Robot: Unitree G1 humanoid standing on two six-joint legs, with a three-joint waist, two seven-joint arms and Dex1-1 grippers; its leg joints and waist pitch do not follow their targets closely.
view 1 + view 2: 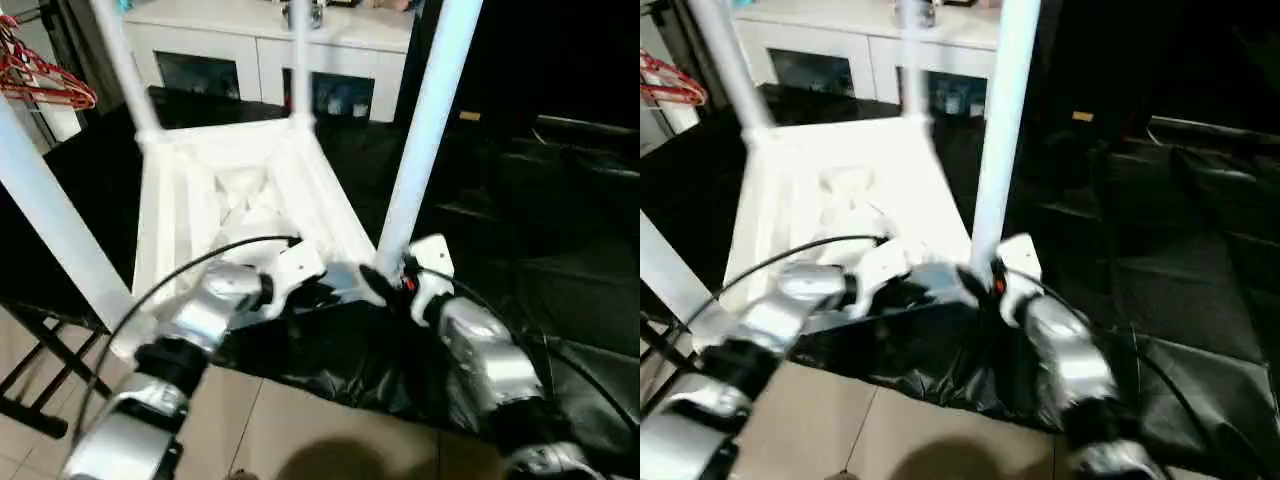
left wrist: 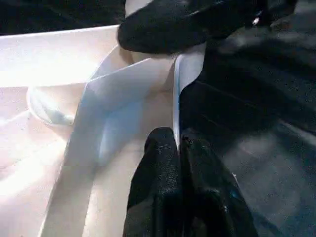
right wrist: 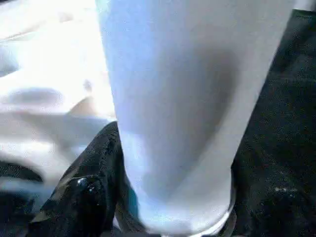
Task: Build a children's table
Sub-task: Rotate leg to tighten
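The white table top (image 1: 230,200) lies upside down on a black-covered surface, ribbed underside up. Four white legs stand in its corner sockets: the near right leg (image 1: 425,130), the near left leg (image 1: 50,220) and two far ones (image 1: 125,70) (image 1: 300,60). My left gripper (image 2: 177,140) is shut on the thin rim of the top, close to the near right corner (image 1: 345,285). My right gripper (image 1: 395,275) sits at the base of the near right leg (image 3: 182,98). One black finger (image 3: 84,187) presses against that leg's side, just above the socket.
A white cabinet with glass doors (image 1: 250,50) stands behind the table. Red hangers (image 1: 45,80) hang at the far left. Black sheeting (image 1: 520,230) spreads to the right. A dark folding stand (image 1: 40,370) and tiled floor (image 1: 300,430) lie below the near edge.
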